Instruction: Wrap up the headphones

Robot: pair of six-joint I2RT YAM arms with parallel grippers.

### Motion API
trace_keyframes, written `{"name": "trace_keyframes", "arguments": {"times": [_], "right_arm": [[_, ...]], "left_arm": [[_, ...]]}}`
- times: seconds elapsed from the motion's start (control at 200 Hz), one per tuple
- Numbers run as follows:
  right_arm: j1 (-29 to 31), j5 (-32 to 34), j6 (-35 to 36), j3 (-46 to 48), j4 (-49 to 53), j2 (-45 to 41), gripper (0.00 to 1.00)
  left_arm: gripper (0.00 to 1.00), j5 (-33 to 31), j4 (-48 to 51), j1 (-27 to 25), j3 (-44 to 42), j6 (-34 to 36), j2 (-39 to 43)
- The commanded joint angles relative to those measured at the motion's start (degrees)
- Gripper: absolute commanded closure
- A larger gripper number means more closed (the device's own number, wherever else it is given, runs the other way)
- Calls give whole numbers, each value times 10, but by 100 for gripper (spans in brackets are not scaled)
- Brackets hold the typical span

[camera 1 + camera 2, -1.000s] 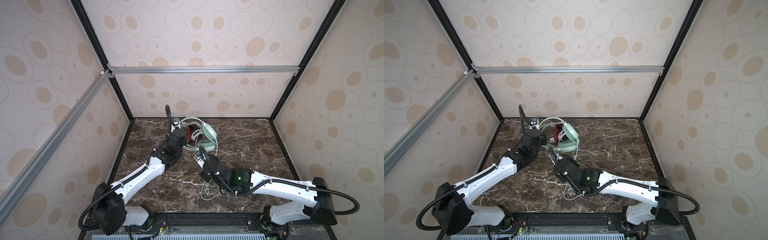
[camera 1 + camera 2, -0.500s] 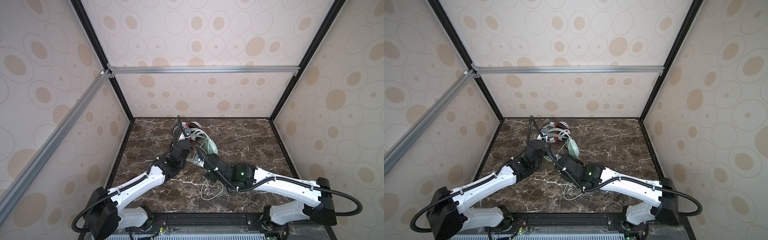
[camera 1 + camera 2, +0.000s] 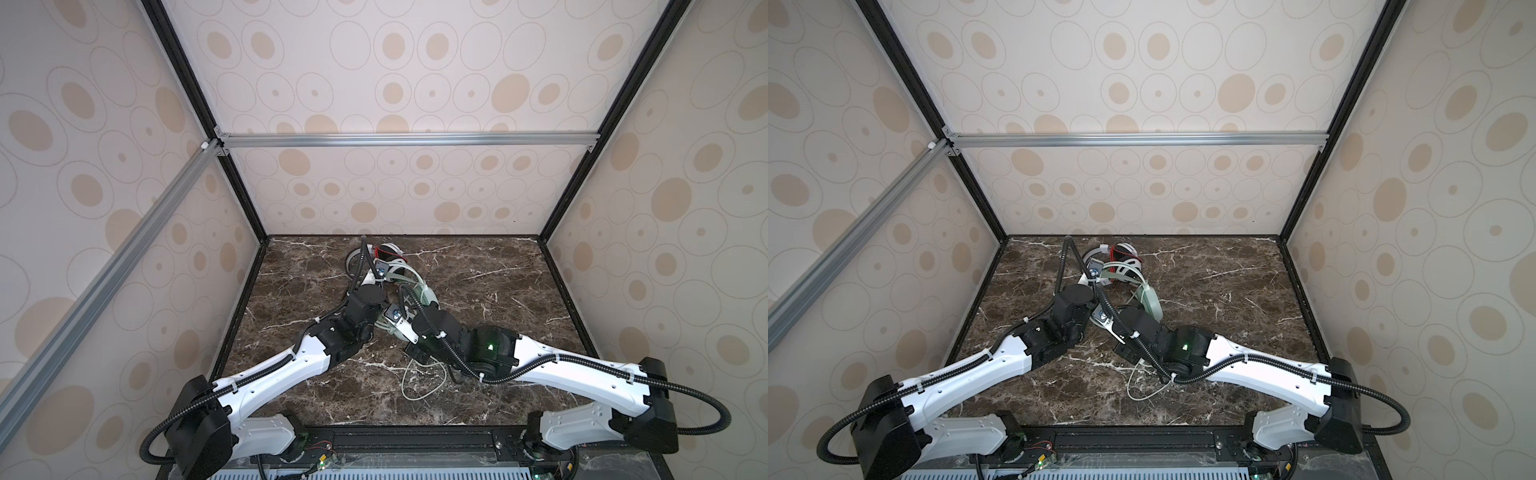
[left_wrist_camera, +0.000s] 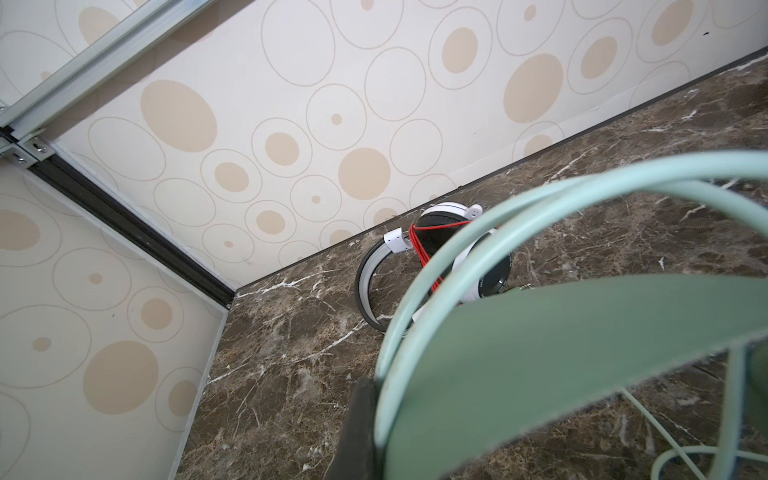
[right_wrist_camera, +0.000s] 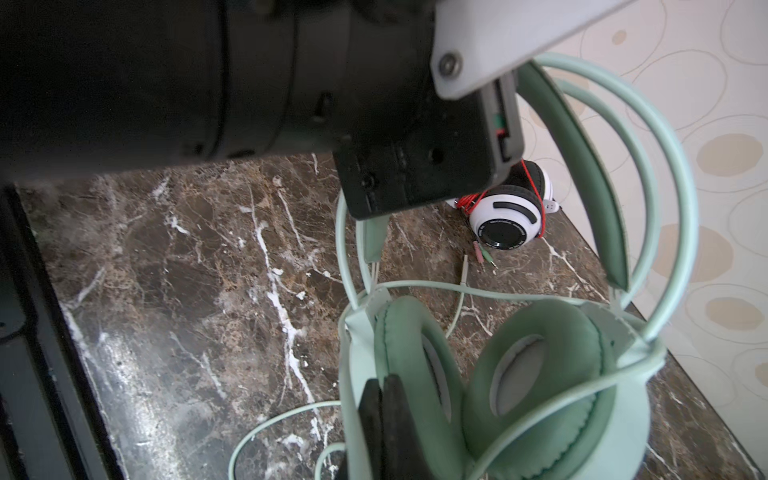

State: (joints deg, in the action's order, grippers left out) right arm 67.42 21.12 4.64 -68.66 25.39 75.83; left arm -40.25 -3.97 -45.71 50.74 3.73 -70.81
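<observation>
The mint-green headphones hang between my two grippers at the table's middle, their ear cup showing in both top views. My left gripper is shut on their headband; only one dark finger shows. My right gripper is shut beside an ear cup, apparently on the green cord; its fingers press together. That cord crosses the ear cups and trails in a loop on the table. The white headphones, wound with red cord, lie by the back wall.
Small audio plugs lie on the marble table near the white headset. Patterned walls close in the back and both sides. My left arm's body hangs just above the right wrist camera.
The green headphones have come off the spot beside the white pair and moved forward toward the middle. My left arm swung right with them, and the right gripper rose closer to the ear cups.
</observation>
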Motion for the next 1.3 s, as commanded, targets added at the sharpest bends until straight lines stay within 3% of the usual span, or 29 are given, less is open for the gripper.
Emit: {"name": "trace_keyframes", "arguments": {"times": [0.0,0.285,0.59,1.02,1.295], "right_arm": [[0,-29,-51,-14,-57,-7,100],[0,-15,-133,-40,10,-20,100],[0,54,-124,-75,134,-25,100],[0,12,-160,-71,110,-28,100],[-3,50,-160,-83,164,-25,99]], "left_arm": [[100,-48,-14,1,7,-11,3],[100,-126,-73,1,-9,30,3],[100,-186,-219,0,-40,158,1],[100,-234,-408,-18,-47,351,-29],[100,-233,-443,-26,-46,393,-41]]}}
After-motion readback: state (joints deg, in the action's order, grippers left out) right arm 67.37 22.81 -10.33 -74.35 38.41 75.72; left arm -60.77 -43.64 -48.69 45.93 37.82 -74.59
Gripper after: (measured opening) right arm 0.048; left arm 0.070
